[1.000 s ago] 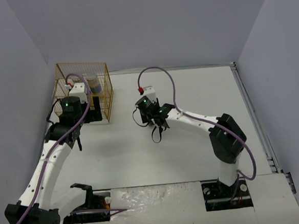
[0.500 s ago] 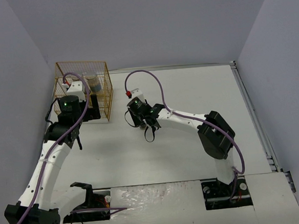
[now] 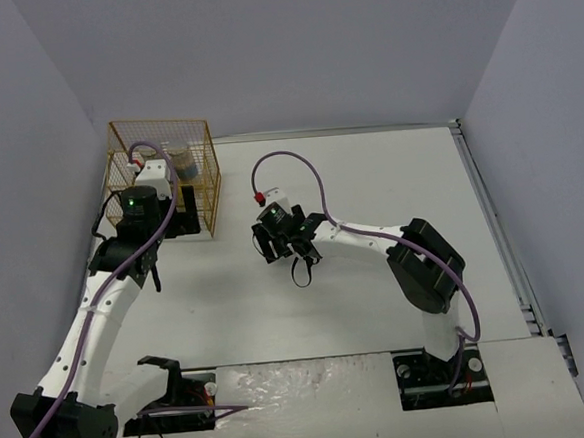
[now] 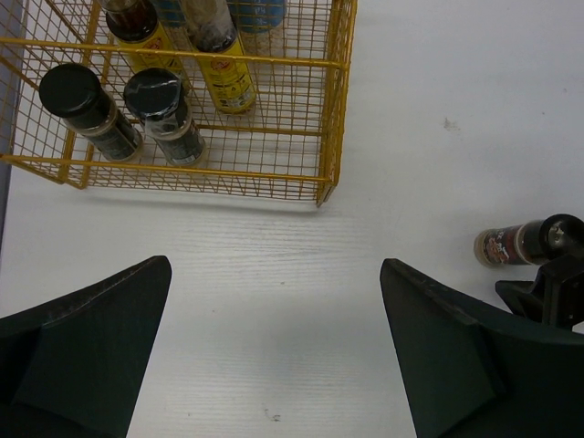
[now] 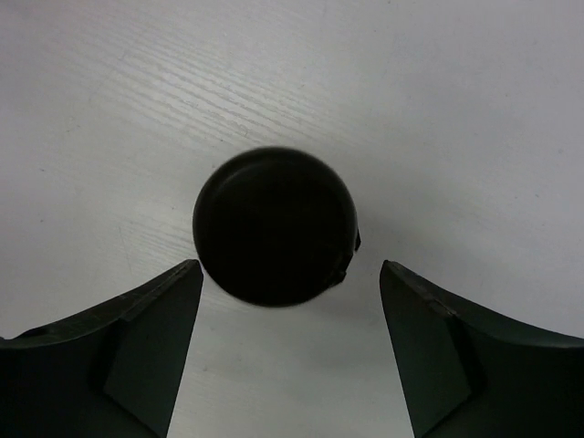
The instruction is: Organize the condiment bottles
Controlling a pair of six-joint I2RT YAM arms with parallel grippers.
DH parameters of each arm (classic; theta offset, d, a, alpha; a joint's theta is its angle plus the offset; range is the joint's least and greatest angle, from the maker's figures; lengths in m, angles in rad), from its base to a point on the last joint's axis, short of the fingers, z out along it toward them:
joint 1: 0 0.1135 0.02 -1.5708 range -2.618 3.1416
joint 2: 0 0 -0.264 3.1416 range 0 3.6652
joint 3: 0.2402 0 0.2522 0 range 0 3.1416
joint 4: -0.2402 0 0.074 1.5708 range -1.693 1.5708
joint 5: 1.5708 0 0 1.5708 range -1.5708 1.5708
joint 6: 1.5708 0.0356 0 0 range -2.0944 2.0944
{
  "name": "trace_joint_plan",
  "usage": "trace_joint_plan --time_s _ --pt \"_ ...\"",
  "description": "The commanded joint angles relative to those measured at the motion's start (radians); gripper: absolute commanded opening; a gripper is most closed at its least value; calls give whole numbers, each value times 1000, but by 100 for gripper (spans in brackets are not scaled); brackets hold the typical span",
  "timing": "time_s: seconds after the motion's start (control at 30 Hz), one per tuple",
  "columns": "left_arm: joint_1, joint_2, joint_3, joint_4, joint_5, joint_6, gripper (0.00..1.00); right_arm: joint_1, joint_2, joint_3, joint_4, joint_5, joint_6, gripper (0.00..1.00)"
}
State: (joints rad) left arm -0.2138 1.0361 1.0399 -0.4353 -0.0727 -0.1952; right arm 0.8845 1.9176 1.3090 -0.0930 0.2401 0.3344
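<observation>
The short black-lidded jar (image 5: 274, 226), upright at mid-frame in the right wrist view, looks light, rigid and slick-sided, likely breakable, so it is best pinched across the lid. The right gripper (image 5: 290, 274) straddles it wide open, touching nothing. At the upper left of the left wrist view, the gold wire rack (image 4: 334, 119) holds two more black-lidded jars (image 4: 78, 96), two yellow-labelled bottles (image 4: 224, 64) and at least one blue-labelled jar (image 4: 260, 11) cut off by the frame; the left gripper (image 4: 276, 263) gapes empty.

Two short dark black-lidded jars (image 4: 87, 108) and two slim yellow-labelled bottles (image 4: 226, 68) are stood in a gold wire rack (image 4: 339, 119); a third dark jar (image 4: 518, 245) is found outside it.
</observation>
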Motion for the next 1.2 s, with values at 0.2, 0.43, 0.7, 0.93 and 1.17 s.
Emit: trace_joint_plan --time_s 0.2,0.43,0.7,0.93,1.17 --pt "2 16 -4 116 163 -4 97 -2 -292 -80 42 -54 -29 100" --pt "-26 75 2 148 286 -53 97 -9 -599 -274 -12 -21 -58 100" --pt "-189 160 -4 207 238 -155 97 -21 -1006 -444 -84 173 -19 100" --pt "-397 291 12 306 11 -192 97 -34 -1092 -488 -87 200 14 100" --pt "-470 436 96 314 -74 -208 97 -35 -1062 -488 -96 183 20 100"
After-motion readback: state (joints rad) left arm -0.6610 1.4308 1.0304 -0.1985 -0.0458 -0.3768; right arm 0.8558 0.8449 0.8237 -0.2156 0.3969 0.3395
